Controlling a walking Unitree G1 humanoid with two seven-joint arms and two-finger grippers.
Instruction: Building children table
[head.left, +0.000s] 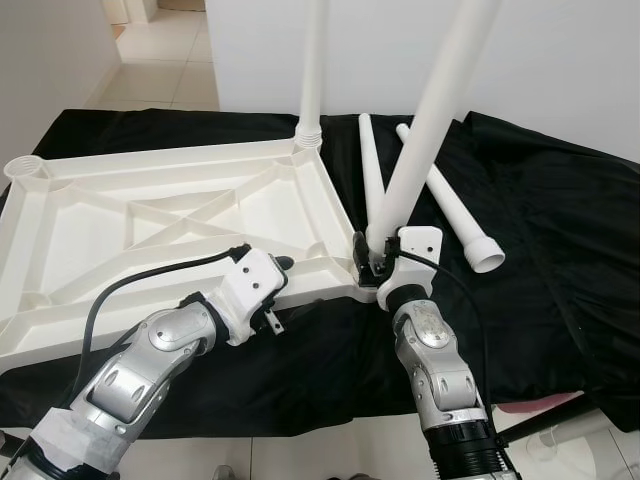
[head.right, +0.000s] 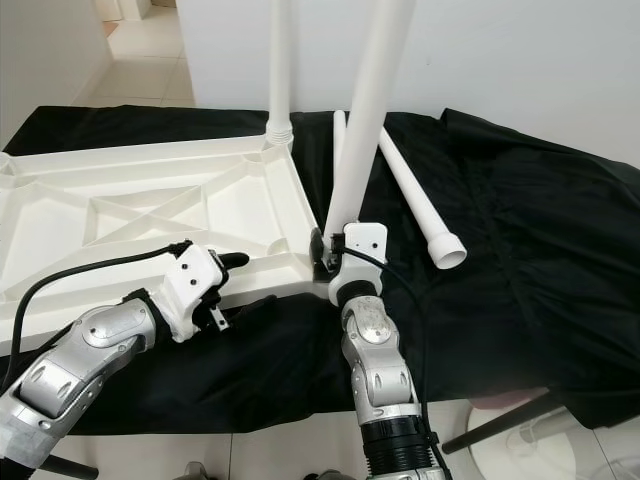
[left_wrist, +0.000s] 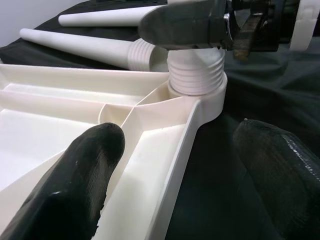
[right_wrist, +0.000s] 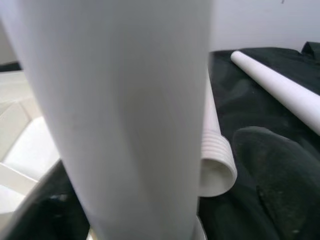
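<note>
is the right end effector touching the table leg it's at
Touching. The right wrist view shows the table leg between the black fingers; the right end effector is open around its base.

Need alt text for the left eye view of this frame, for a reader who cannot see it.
The right hand is open around a white table leg at its base, standing in the near corner of an upside-down white tabletop on a black cloth. The left hand rests open at the tabletop's near edge. Another leg stands at the far corner; two more legs lie on the cloth.
</note>
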